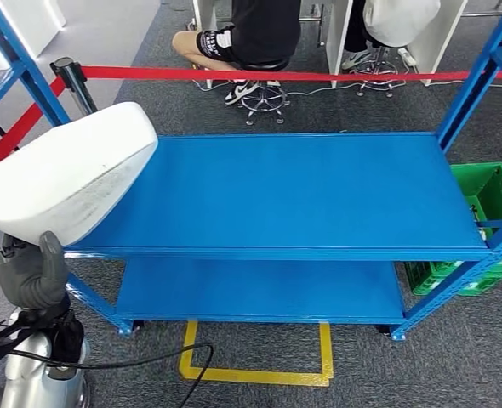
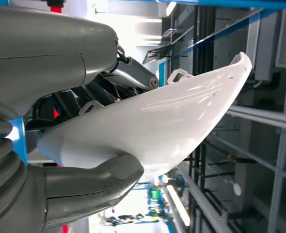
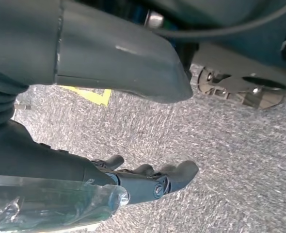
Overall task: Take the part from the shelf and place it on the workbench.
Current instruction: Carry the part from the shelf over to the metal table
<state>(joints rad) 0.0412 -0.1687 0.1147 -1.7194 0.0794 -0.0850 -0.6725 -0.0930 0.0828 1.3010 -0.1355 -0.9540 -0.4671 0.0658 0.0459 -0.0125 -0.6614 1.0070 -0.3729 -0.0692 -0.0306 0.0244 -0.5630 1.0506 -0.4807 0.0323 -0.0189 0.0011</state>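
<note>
One smooth white curved plastic part (image 1: 62, 170) is gripped by the left robot hand (image 1: 30, 270) over the blue metal shelf (image 1: 287, 195); right robot hand (image 3: 149, 179) hangs spread, holding nothing. Green plastic crate (image 1: 486, 191), contents unclear.

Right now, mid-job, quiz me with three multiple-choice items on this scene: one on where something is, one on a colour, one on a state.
1. Where is the white part?
A. On the lower shelf
B. In the left hand, over the left end of the shelf
C. In the green crate

2. What colour is the shelf?
A. Blue
B. Yellow
C. Grey

3. What is the right hand doing?
A. Holding the part
B. Pressing on the shelf
C. Holding nothing, hanging over the carpet

Answers:
1 B: the head view shows the left hand gripping the part from below at the shelf's left end.
2 A: the shelf is plain blue.
3 C: the right wrist view shows its fingers with nothing in them above grey carpet.
</note>
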